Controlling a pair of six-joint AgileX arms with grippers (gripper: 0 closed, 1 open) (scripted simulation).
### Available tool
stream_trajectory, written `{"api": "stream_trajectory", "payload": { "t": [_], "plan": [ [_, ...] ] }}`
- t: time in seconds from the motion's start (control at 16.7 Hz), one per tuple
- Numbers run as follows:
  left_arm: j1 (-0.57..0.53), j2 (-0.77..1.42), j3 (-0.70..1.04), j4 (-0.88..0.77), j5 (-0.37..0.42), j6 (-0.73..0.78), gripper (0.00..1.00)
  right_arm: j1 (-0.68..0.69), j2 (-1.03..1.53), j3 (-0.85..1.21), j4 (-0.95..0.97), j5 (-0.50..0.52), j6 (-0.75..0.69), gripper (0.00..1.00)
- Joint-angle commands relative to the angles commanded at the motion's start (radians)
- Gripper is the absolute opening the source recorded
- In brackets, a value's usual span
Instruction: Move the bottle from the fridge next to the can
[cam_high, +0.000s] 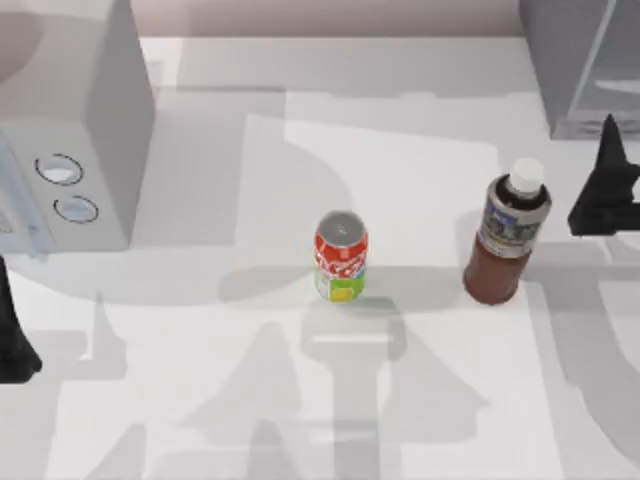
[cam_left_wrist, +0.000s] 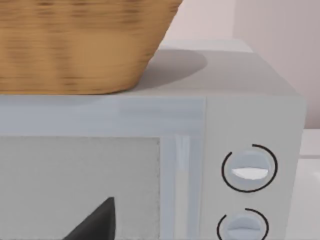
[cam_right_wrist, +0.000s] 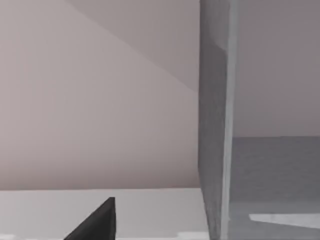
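The bottle (cam_high: 507, 240) stands upright on the table, dark reddish-brown with a white cap and a grey-blue label. It is to the right of the can (cam_high: 341, 257), with a wide gap between them. The can is red above and green-yellow below, upright near the table's middle. My right gripper (cam_high: 604, 185) hangs just right of the bottle, apart from it, in front of the fridge (cam_high: 575, 70) at the back right. The fridge's grey door edge (cam_right_wrist: 217, 125) is close in the right wrist view. My left gripper (cam_high: 12, 330) is parked at the left edge.
A light grey box with two round dials (cam_high: 70, 130) stands at the back left. The left wrist view faces its front (cam_left_wrist: 250, 170), and a wicker basket (cam_left_wrist: 80, 45) sits on top of it. The table (cam_high: 300, 400) has open room in front of the can.
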Motion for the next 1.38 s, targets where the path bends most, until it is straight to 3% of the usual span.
{"api": "stream_trajectory", "payload": {
  "t": [0.42, 0.78, 1.38],
  "plan": [
    [0.000, 0.000, 0.000, 0.000, 0.000, 0.000, 1.00, -0.271, -0.635, -0.157, -0.510, -0.263, -0.007, 1.00],
    [0.000, 0.000, 0.000, 0.000, 0.000, 0.000, 1.00, -0.433, -1.015, -0.259, -0.789, -0.437, -0.020, 1.00],
    [0.000, 0.000, 0.000, 0.000, 0.000, 0.000, 1.00, -0.460, -1.101, -0.248, -0.867, -0.464, -0.023, 1.00]
  ]
}}
